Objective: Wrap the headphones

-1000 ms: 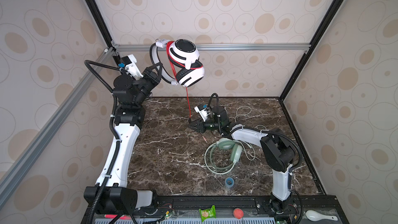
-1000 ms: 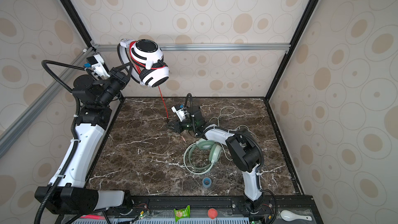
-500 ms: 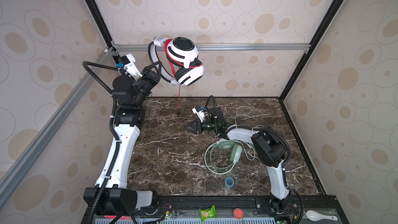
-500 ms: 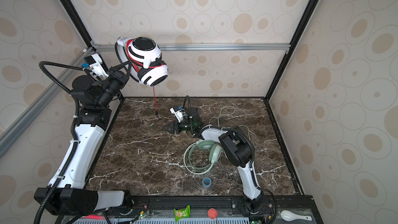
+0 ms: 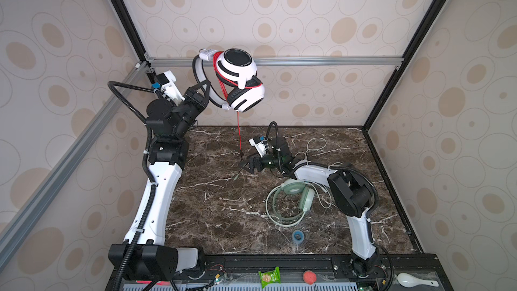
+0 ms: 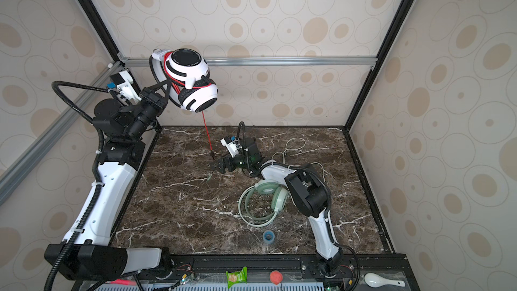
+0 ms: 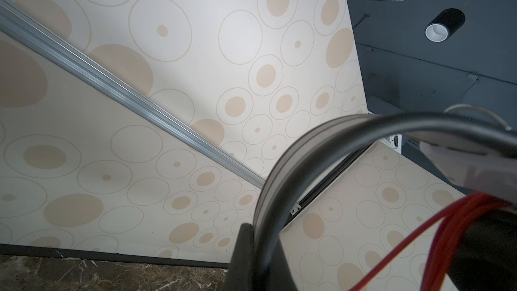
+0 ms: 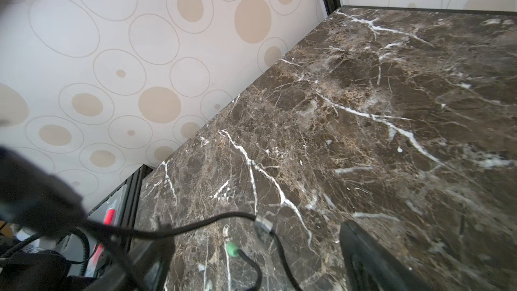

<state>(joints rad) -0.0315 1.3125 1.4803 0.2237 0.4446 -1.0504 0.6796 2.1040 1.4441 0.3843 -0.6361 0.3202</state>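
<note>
One risk: left jaws clamp the white-and-black headphones (image 5: pixel 240 79) aloft, right jaws gape beside the dangling red cable (image 5: pixel 239 132), seemingly ungripped; coils may unwind.

No word or number can be read anywhere in this cell. High above the marble table (image 5: pixel 223 205), the white-and-black headphones (image 5: pixel 247 101) carry a fine ring of pale lettering round the black disc (image 5: pixel 237 58) of the upper ear cup (image 5: pixel 246 72). It shows in both top views, yet the letters are too small to make out. Just off the marble table's front edge, a green packet (image 5: pixel 269 276) bears printing, likewise too small to read.
</note>
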